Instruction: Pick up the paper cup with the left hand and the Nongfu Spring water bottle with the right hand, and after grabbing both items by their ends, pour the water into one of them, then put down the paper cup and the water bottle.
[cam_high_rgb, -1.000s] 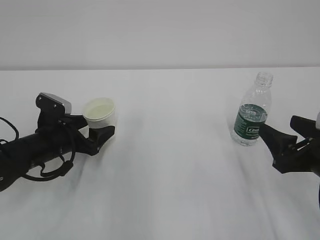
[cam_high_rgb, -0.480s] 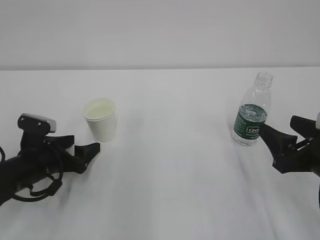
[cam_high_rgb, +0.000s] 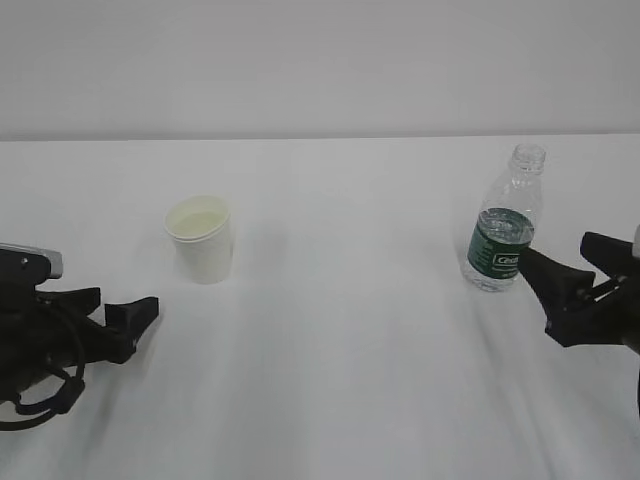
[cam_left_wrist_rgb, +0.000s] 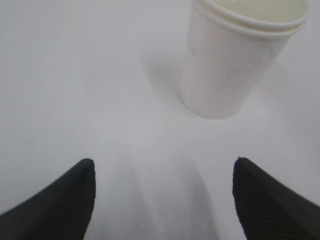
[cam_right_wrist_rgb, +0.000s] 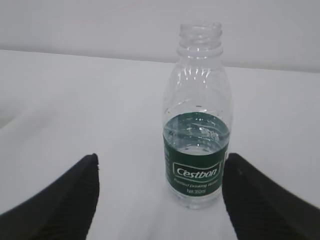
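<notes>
White worktop (cam_high_rgb: 340, 330): we judge the put-down step nearly done, paper cup (cam_high_rgb: 202, 238) upright and free, left claw (cam_high_rgb: 118, 322) spread near the cup's base, right claw (cam_high_rgb: 560, 290) spread just beside the standing Cestbon water bottle (cam_high_rgb: 504, 220); next, retract it clear.

White paper cup (cam_high_rgb: 202, 240) with cream inside, clear bottle (cam_high_rgb: 505, 222) with dark green, white-lettered label
</notes>
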